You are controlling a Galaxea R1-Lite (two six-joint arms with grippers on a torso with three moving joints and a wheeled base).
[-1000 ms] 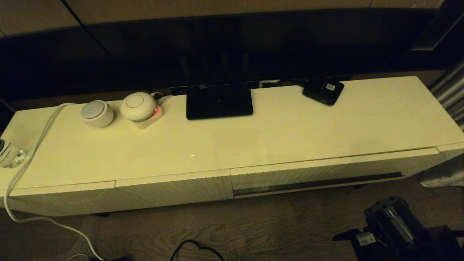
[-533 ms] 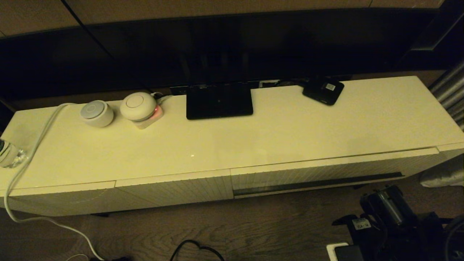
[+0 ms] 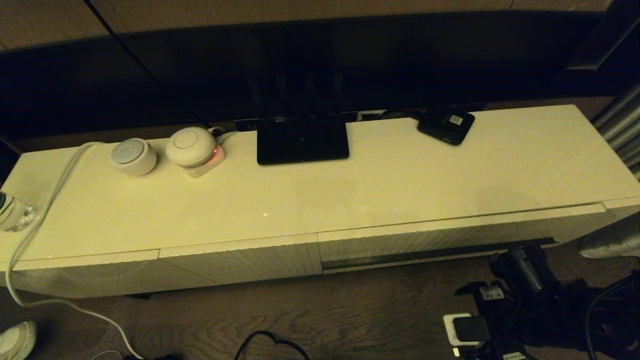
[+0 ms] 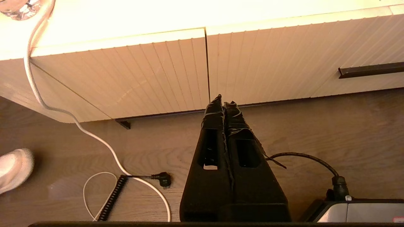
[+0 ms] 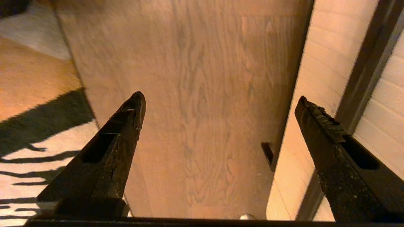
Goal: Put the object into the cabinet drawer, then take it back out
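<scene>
Nearest to you, at about 4 o'clock in the head view, the right gripper (image 5: 221, 97) has come down and forward over the last second. It was higher over the floor (image 3: 350, 310) before; now its tip is over the floor, short of the handle slot (image 3: 435, 252). Its jaws are wide apart and hold nothing, and the right wrist view shows one of them just beside the ribbed front, near the dark slot. The left gripper (image 4: 223, 101) is parked low in front of the cabinet with its jaws pressed together and empty; the head view does not show it. A pale shoe (image 3: 17, 340) has also entered at 8 o'clock. A little farther, the cabinet drawer (image 3: 440, 240) is fully closed. Farther still, on top of the cabinet, you see two round white devices at 11 o'clock, the flat black stand (image 3: 302, 140) at 12 o'clock and the small labelled box (image 3: 446, 125) at 1 o'clock. The umbrella is not visible in any view, so I cannot tell you where it is. My judgement is that the arm prepares to pull the drawer open.
</scene>
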